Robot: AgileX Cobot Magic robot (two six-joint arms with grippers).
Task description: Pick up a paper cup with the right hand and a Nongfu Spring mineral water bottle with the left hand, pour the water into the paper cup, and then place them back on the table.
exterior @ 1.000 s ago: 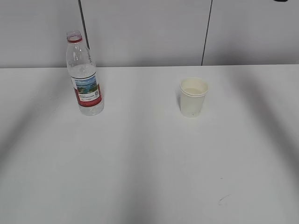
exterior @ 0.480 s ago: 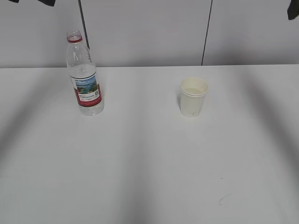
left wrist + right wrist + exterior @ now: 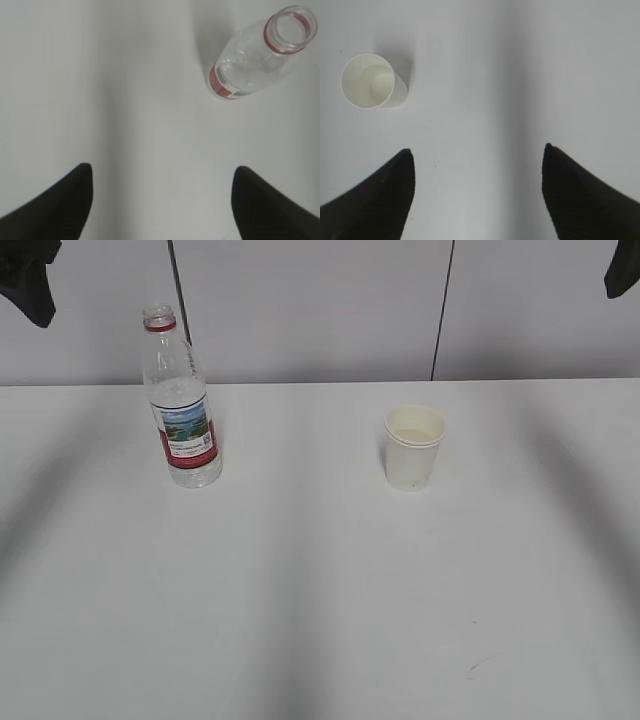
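The Nongfu Spring bottle (image 3: 181, 400) stands upright and uncapped at the back left of the white table (image 3: 320, 590); it also shows in the left wrist view (image 3: 257, 55), up and to the right. The paper cup (image 3: 413, 447) stands upright right of centre, with no water to be seen in it; the right wrist view shows it (image 3: 372, 81) at the upper left. My left gripper (image 3: 162, 172) is open and empty, high above the table; its dark tip shows in the exterior view's top left corner (image 3: 30, 280). My right gripper (image 3: 477, 155) is open and empty, also high; a dark tip shows at the top right (image 3: 622, 270).
A grey panelled wall (image 3: 310, 310) with dark vertical seams runs behind the table. A small dark scuff mark (image 3: 480, 665) lies on the table near the front right.
Both arms have come down into the top corners of the exterior view, the left one further. The bottle and the cup have not moved.
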